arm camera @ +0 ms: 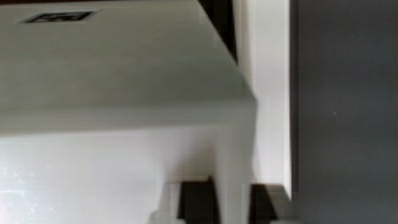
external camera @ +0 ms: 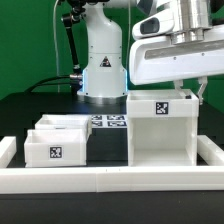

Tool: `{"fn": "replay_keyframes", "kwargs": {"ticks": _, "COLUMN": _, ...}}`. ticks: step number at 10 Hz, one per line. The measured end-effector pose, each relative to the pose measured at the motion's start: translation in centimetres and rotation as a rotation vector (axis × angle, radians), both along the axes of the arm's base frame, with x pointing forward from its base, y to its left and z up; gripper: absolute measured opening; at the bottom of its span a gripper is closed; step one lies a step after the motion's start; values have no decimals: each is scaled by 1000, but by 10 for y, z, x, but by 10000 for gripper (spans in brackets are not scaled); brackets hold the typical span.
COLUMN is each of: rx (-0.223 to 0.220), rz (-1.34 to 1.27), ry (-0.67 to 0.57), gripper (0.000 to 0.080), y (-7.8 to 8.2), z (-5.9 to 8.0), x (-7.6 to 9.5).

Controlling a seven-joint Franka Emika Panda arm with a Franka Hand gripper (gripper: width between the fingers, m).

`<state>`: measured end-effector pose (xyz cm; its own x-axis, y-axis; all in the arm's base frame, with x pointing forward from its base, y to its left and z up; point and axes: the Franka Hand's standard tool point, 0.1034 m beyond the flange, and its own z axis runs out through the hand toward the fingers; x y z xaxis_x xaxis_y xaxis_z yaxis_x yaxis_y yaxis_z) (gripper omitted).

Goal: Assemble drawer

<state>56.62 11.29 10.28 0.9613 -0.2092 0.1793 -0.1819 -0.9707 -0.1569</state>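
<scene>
The drawer's white cube-like housing [external camera: 160,128] stands on the black table at the exterior view's right, with a square tag on its front. My gripper [external camera: 187,92] comes down on its top right edge. In the wrist view the gripper [arm camera: 231,192] has one dark finger [arm camera: 192,203] on each side of the housing's thin side wall [arm camera: 233,150], and is shut on it. The housing's outer wall and open top fill most of that view. Two low white trays [external camera: 55,148] [external camera: 62,125] sit at the exterior view's left, one behind the other.
The marker board [external camera: 108,122] lies flat between the trays and the housing. The arm's white base [external camera: 100,65] stands behind it. A low white rim [external camera: 110,180] edges the table along the front and both sides.
</scene>
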Motion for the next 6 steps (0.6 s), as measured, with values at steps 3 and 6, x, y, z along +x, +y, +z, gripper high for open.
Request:
{"fn": "replay_keyframes", "kwargs": {"ticks": 3, "rx": 74, "rz": -307, "ry": -41, "gripper": 41, "y": -9, "z": 5, "x": 15}}
{"fn": "replay_keyframes", "kwargs": {"ticks": 6, "rx": 128, "rz": -466, "ry": -44, "gripper": 42, "y": -12, "z": 10, "x": 22}}
